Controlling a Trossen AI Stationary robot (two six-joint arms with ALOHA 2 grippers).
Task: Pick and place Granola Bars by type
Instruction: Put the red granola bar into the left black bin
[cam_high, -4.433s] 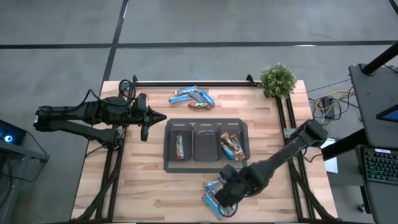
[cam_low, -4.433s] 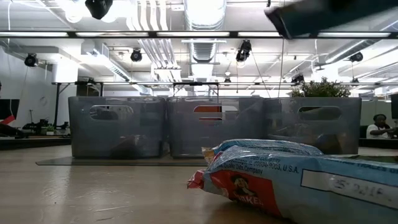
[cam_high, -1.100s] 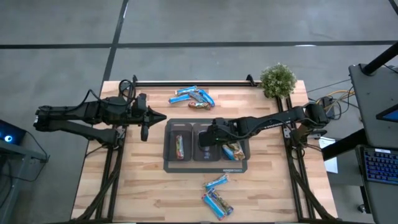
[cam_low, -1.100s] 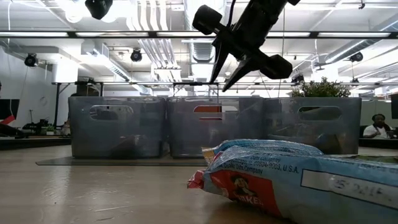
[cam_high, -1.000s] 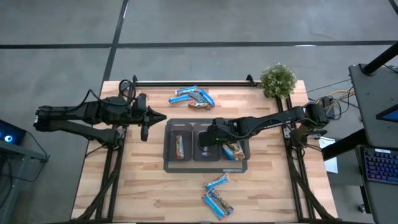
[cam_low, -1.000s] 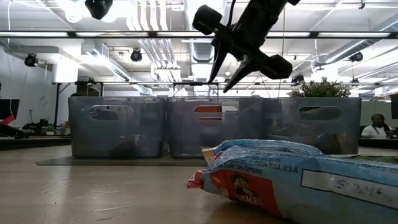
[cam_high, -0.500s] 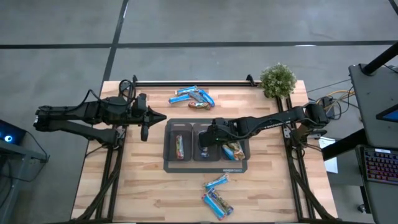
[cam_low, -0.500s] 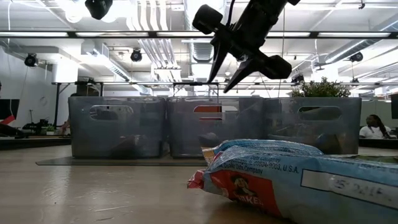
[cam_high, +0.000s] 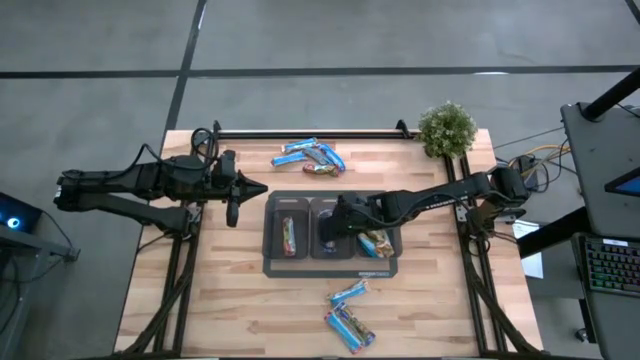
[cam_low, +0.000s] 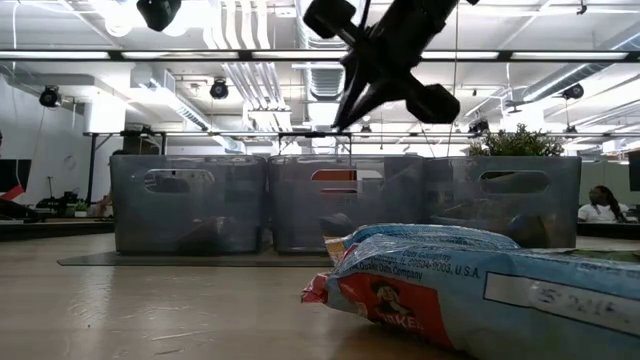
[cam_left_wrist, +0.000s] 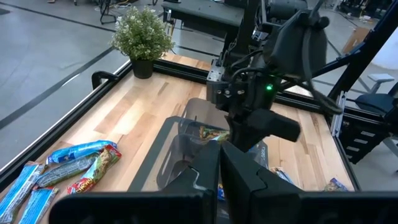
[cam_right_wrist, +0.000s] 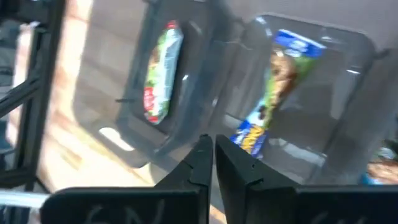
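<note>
A grey tray (cam_high: 331, 266) with three compartments sits mid-table. My right gripper (cam_high: 325, 228) hovers shut above its middle compartment, touching nothing; the low view shows it (cam_low: 338, 125) high over the bins. In the right wrist view a dark blue bar (cam_right_wrist: 277, 87) lies flat in the middle compartment and a green-and-red bar (cam_right_wrist: 161, 81) in the left one. The right compartment holds orange-brown bars (cam_high: 376, 241). Loose bars lie near the far edge (cam_high: 310, 155) and the near edge (cam_high: 350, 315). My left gripper (cam_high: 262, 187) waits shut, left of the tray.
A potted plant (cam_high: 446, 128) stands at the far right corner. A black rail (cam_high: 310, 133) runs along the far edge. In the low view a light-blue bar (cam_low: 450, 280) lies close to the camera, in front of the tray (cam_low: 340, 200).
My right gripper has risen a little above the middle compartment, and its fingers, spread apart a second ago, have shut. The bars and the left arm have kept still.
</note>
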